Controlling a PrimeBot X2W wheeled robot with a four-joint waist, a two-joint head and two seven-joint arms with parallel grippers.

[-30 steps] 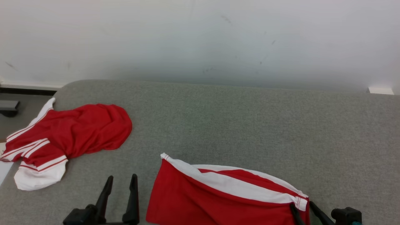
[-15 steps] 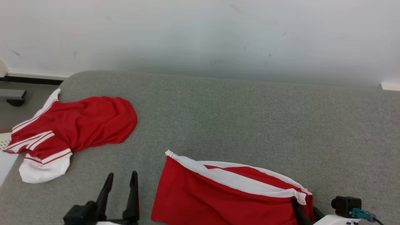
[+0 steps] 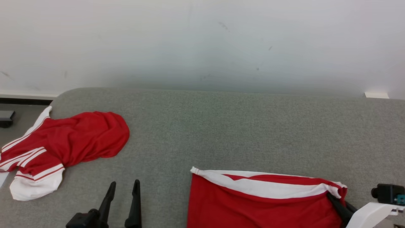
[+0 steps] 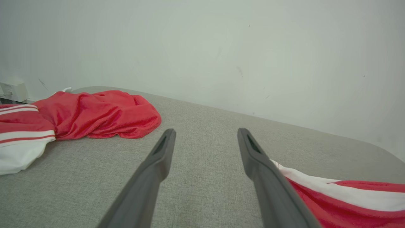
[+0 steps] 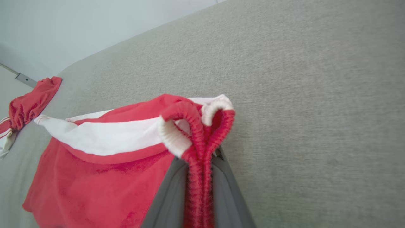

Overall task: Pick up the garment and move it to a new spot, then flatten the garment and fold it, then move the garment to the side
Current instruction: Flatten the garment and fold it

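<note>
The garment (image 3: 259, 205), red with a white band and an elastic waistband, lies on the grey fabric surface (image 3: 237, 133) at the near right. My right gripper (image 3: 337, 199) is shut on its bunched waistband corner. In the right wrist view the ribbed red and white edge (image 5: 197, 126) stands pinched between that gripper's (image 5: 202, 155) fingers. My left gripper (image 3: 124, 183) hovers open to the garment's left with nothing between its fingers. In the left wrist view, the left gripper (image 4: 205, 131) points at bare surface and the garment (image 4: 348, 199) lies at the lower right.
A second red garment with white stripes (image 3: 72, 139) lies crumpled at the surface's left edge, partly hanging over it. It shows too as the crumpled red heap (image 4: 95, 114) and the far red bundle (image 5: 28, 101). A pale wall (image 3: 202, 41) runs behind. Floor (image 3: 19, 110) shows far left.
My right gripper has shut on the garment's waistband corner and drawn the garment to the right, away from the left gripper. The head view has shifted slightly. The left gripper stays open.
</note>
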